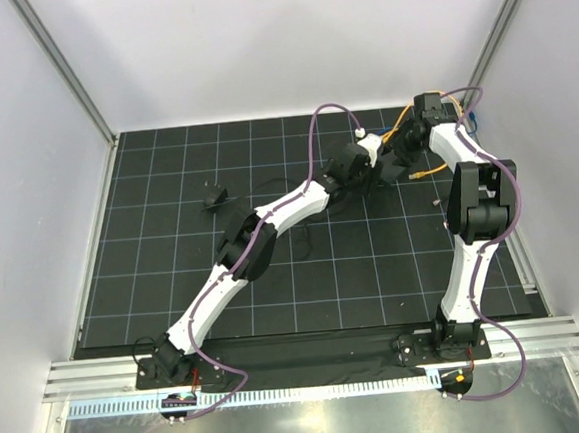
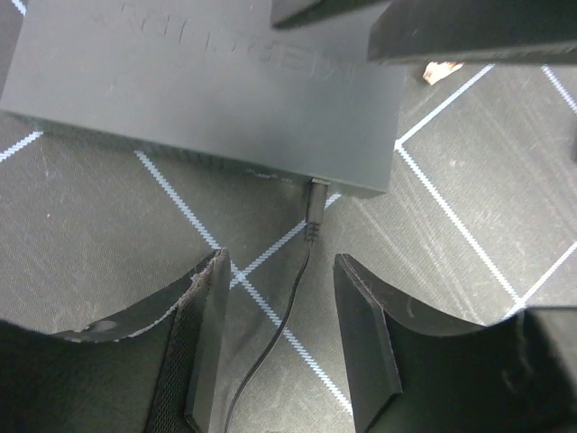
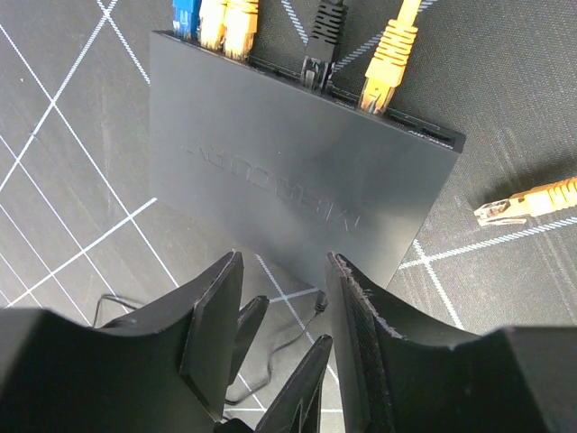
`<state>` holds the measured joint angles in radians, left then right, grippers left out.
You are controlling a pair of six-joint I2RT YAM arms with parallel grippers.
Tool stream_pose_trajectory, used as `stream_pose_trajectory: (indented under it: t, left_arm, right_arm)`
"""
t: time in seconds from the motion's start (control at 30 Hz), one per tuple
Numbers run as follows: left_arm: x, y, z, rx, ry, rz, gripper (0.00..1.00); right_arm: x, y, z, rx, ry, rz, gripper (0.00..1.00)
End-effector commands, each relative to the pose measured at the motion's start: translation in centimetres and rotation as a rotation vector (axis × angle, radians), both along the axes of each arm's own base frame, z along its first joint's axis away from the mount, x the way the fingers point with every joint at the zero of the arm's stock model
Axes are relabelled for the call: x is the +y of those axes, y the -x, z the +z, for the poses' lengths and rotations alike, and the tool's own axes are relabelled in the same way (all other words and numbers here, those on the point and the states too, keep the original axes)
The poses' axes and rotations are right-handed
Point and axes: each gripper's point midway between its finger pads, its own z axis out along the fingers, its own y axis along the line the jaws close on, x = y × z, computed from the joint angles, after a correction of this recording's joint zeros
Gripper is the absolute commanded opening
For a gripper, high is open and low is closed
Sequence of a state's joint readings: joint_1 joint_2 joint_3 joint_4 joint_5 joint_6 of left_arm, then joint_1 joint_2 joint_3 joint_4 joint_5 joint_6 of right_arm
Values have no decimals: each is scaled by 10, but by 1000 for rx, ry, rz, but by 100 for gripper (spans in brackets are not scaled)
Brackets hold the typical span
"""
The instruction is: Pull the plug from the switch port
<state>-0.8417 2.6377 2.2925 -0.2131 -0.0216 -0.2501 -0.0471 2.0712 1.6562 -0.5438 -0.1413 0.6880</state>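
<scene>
Reaching toward the far right of the dark gridded tabletop (image 1: pixel 175 286), both arms meet at a flat black box (image 3: pixel 297 171). The left gripper (image 2: pixel 281 338) faces the box's near edge with its jaws apart. One finger stands on either side of a thin black wire (image 2: pixel 290 293), touching neither the wire nor the box. That wire ends in a small black plug (image 2: pixel 316 206), seated in the switch port (image 2: pixel 315 184) near a corner of that edge. The right gripper (image 3: pixel 281 302) hangs above the same edge, over the left gripper's fingers, its jaws apart with nothing clamped between them. Whether its fingertips rest on the box I cannot tell. Along the box's far edge sit a blue connector (image 3: pixel 184 16), two yellow-orange connectors (image 3: pixel 225 23), a black connector (image 3: pixel 325 36) and a single orange connector (image 3: pixel 389 68). A loose orange connector (image 3: pixel 523 203) lies on the tabletop near the box. Well apart to the left lies a small black lump (image 1: pixel 215 199).
</scene>
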Motion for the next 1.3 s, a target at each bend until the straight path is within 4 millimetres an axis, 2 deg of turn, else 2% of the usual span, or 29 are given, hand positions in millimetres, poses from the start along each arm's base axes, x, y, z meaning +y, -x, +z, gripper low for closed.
stream_pose_trajectory:
  t: [0.0,0.43,0.6,0.67,1.07,1.27]
  left_arm:
    - [-15,-14,30,-91,80,-19,53]
    - [-21,-15,30,-90,109,-11,48]
    - [-23,-15,31,-81,124,-10,45]
    - [-28,-9,29,-55,141,-42,44]
    - [-22,-9,22,10,140,22,45]
    - [-20,-5,16,45,133,38,47]
  right_arm:
    - [5,-9,12,-56,-16,19,49]
    - [10,-18,8,-65,-55,7,39]
    - [11,-17,5,-60,-64,6,39]
    - [10,-17,5,-60,-61,4,39]
    - [9,-15,-3,-43,-68,4,39]
    - [8,-17,3,-63,-78,1,39]
